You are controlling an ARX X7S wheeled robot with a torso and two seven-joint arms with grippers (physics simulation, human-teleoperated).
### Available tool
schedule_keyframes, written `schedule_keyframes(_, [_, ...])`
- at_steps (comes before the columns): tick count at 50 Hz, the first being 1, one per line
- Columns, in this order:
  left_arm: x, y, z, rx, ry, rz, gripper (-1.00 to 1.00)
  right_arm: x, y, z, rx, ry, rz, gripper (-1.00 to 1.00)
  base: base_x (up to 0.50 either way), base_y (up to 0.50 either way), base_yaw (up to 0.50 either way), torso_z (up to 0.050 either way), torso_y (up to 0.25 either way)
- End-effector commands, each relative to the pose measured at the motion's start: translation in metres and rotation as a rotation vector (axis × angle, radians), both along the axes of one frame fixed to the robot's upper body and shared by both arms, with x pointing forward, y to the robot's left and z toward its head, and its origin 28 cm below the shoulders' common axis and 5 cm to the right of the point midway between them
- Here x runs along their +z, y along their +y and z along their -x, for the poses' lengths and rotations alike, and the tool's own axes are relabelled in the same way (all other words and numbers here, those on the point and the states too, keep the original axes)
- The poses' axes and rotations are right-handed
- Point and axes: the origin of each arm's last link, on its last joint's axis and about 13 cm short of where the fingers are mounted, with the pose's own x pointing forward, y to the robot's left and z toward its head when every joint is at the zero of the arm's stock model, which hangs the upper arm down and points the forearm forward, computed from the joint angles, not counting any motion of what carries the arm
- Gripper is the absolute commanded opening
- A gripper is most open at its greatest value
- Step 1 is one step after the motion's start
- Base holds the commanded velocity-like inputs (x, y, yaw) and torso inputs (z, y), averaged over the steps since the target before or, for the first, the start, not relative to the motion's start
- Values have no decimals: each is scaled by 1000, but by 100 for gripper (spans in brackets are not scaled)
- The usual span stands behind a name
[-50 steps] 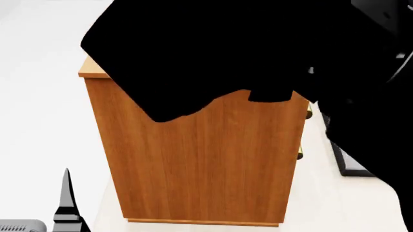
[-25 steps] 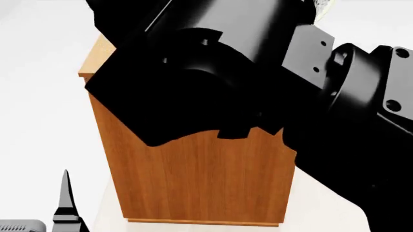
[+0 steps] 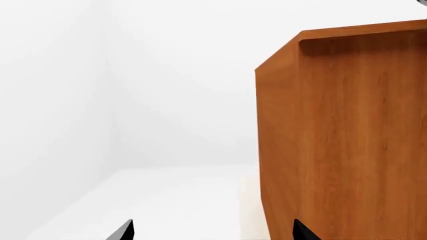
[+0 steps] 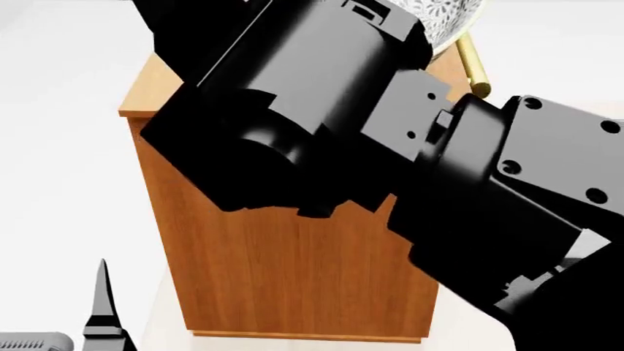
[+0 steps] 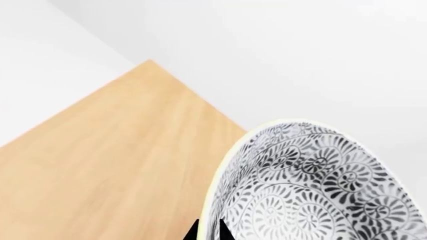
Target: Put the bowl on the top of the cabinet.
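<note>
Bowl [image 5: 313, 185] fills our right wrist view, its rim pinched between the right gripper [image 5: 209, 231] tips, closed on it, hanging over the pale flat top of the cabinet [image 5: 113, 150]; leaf patterning looks glossy, ceramic. In our head view the right arm has swung further left than half a second ago, so the bowl's edge [image 4: 443, 22] now shows, meaning release is near. Our left wrist view shows the left gripper [image 3: 210, 231] parted, empty, beside the wood-grain cabinet side [image 3: 347, 140].

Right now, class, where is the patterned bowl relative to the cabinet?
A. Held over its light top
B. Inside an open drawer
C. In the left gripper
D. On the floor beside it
A: the right wrist view shows the bowl, pinched at its rim by the right gripper, over the cabinet top.
</note>
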Motion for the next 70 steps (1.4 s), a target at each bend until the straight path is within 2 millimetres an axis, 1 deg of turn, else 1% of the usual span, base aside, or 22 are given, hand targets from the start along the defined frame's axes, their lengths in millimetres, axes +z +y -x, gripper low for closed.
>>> schedule_keyframes(1, [0, -1, 1, -6, 0, 0, 100, -11, 0, -13, -22, 31, -1, -100, 0, 0, 0, 0, 0])
schedule_keyframes(4, [0, 1, 2, -6, -1, 5, 100, -10, 0, -13, -25, 33, -5, -100, 0, 0, 0, 0, 0])
schedule_keyframes(13, [0, 0, 3, -9, -1, 6, 100, -12, 11, -2, 28, 28, 13, -100, 0, 0, 0, 0, 0])
schedule_keyframes(21, [1, 0, 2, -7, 0, 5, 100, -17, 14, -2, 52, 35, 21, -100, 0, 0, 0, 0, 0])
schedule_keyframes(35, [0, 0, 1, -6, 2, 5, 100, -19, 16, -2, 78, 27, 23, -100, 0, 0, 0, 0, 0])
schedule_keyframes(42, [0, 1, 1, -5, 3, 7, 100, -15, 17, -1, 83, 16, 16, -100, 0, 0, 0, 0, 0])
schedule_keyframes(46, [-2, 1, 0, -5, 6, 8, 100, -4, 15, 1, 88, -8, -4, -100, 0, 0, 0, 0, 0])
schedule_keyframes(51, [-2, 1, 0, -6, 7, 7, 100, 5, 16, 6, 96, -28, -22, -100, 0, 0, 0, 0, 0])
schedule_keyframes(56, [-2, 1, 1, -2, 4, 3, 100, 0, 19, 6, 104, -29, -12, -100, 0, 0, 0, 0, 0])
schedule_keyframes(64, [-3, 2, 1, 0, 7, 10, 100, -2, 19, 5, 107, -39, -13, -100, 0, 0, 0, 0, 0])
schedule_keyframes(65, [-3, 3, 1, 0, 8, 11, 100, -2, 19, 5, 107, -42, -23, 100, 0, 0, 0, 0, 0])
schedule_keyframes(70, [-3, 3, 1, 2, 8, 15, 100, 1, 14, 7, 96, -67, -14, 100, 0, 0, 0, 0, 0])
